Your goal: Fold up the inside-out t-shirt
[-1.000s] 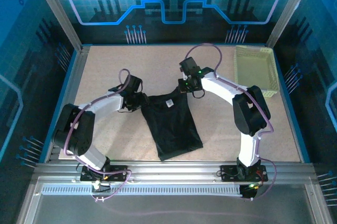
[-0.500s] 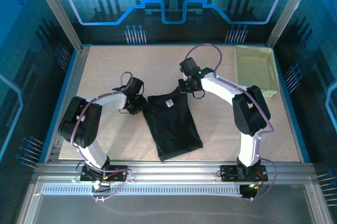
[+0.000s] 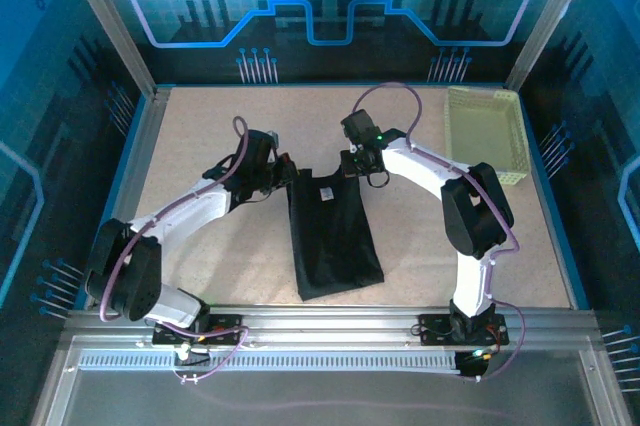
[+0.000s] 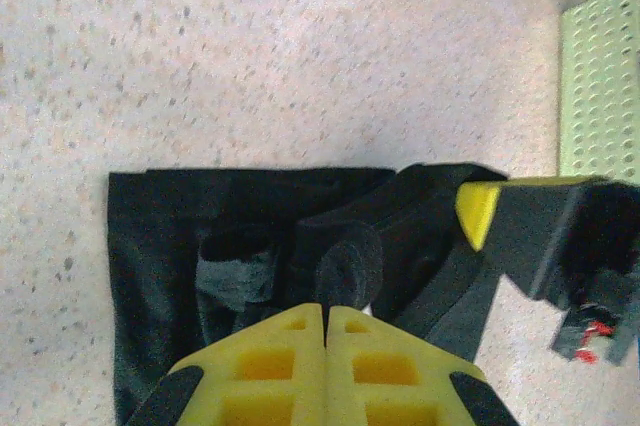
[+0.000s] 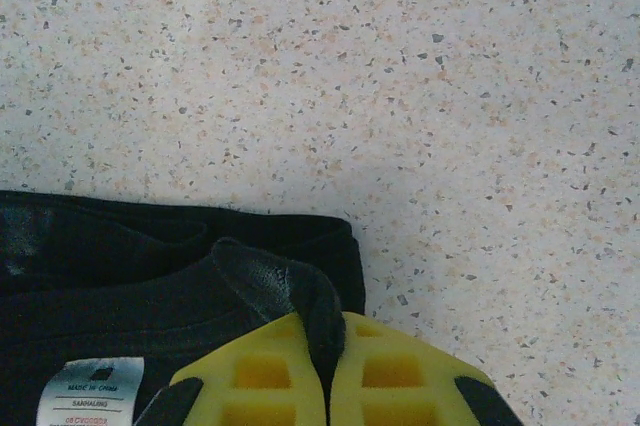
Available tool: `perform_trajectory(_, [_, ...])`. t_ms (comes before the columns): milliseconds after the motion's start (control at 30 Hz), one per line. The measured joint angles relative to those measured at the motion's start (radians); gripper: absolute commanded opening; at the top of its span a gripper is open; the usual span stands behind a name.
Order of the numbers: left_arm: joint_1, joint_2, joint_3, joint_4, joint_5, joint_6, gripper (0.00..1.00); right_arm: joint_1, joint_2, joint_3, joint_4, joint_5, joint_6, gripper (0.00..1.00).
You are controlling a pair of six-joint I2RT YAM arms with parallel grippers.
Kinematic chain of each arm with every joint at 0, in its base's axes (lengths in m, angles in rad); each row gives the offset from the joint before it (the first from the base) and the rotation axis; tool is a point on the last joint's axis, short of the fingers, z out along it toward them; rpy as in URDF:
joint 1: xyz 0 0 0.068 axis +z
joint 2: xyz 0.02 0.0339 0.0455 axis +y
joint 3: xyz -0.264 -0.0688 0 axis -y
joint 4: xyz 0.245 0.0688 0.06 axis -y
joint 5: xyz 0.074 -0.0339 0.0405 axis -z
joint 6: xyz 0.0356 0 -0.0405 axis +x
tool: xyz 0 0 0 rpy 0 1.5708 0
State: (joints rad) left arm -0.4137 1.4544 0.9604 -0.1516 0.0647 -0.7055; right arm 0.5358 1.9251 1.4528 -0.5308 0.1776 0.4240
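Shirt: the inside-out t-shirt (image 3: 335, 236) lies mid-table (image 3: 200, 126) as a narrow black strip running 12 to 6 o'clock, its white label (image 3: 327, 194) face up near the 12 o'clock end.
Left gripper (image 4: 325, 318): pads pressed together on bunched fabric at the strip's 11 o'clock corner.
Right gripper (image 5: 327, 346): clamped narrow on a raised fold at the 1 o'clock corner.
Step in hand: probably straightening the narrow shirt, drawing its top edge taut between the grippers.
Doing it well: hold the right pinch low as an anchor, bring the left corner level, keep the top edge taut, and let go only once it lies flat.
Risk: the 2 grippers sit close and could collide; the free 6 o'clock end may skew.
Basket (image 3: 485, 131): at the table's 2 o'clock corner, well apart.
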Motion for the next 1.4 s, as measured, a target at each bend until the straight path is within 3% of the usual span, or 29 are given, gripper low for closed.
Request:
perform_trajectory(400, [0.027, 0.085, 0.020, 0.086, -0.028, 0.077, 0.00, 0.000, 0.002, 0.002, 0.000, 0.022, -0.004, 0.00])
perform_trajectory(833, [0.132, 0.508, 0.174, 0.187, 0.042, 0.121, 0.00, -0.027, 0.013, -0.003, 0.001, 0.045, 0.009, 0.00])
perform_trajectory(1267, [0.176, 0.458, 0.183, 0.233, 0.103, 0.122, 0.00, -0.117, 0.010, -0.103, 0.068, 0.006, 0.096, 0.01])
perform_trajectory(1333, [0.176, 0.459, 0.192, 0.236, 0.116, 0.122, 0.07, -0.129, 0.011, -0.106, 0.084, -0.010, 0.107, 0.06])
perform_trajectory(1400, [0.176, 0.477, 0.222, 0.224, 0.135, 0.125, 0.16, -0.138, 0.011, -0.108, 0.096, -0.025, 0.113, 0.22])
